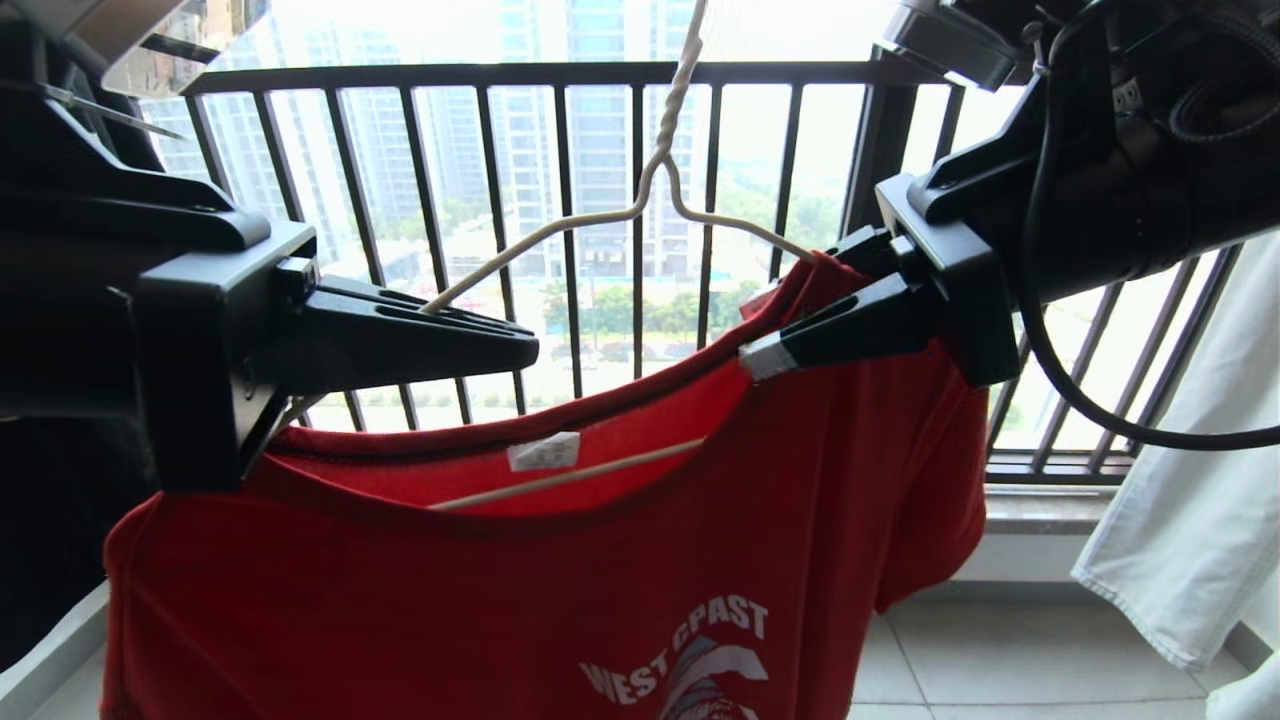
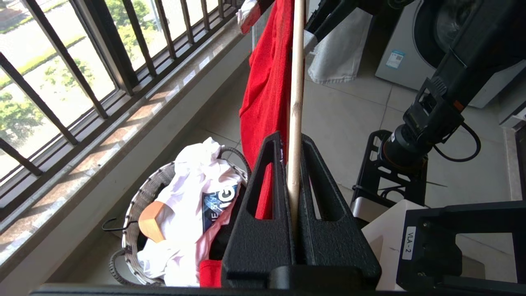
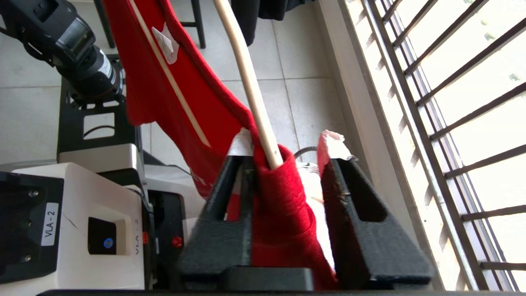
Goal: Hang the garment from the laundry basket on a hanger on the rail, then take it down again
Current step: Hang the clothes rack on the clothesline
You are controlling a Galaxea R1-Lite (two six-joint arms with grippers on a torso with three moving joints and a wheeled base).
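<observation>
My left hand point(image 2: 294, 172) is clamped on the hanger point(image 1: 560, 230) arm, my right hand point(image 3: 283, 164), jaws partly apart, straddles the shirt point(image 1: 560, 600) shoulder there, so I judge I must next grip the cloth.

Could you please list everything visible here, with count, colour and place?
T-shirt: one, red, draped on the hanger.
Hanger: one, pale wire, hanging before the railing.
Railing: one, black, along the window.
Basket: one, white woven, on the floor by the railing, holding a white T-shirt.
White cloth: one, hanging at the right.
Left tool: black, shut on the hanger's arm.
Right tool: black, jaws around the red T-shirt's shoulder, not closed.
</observation>
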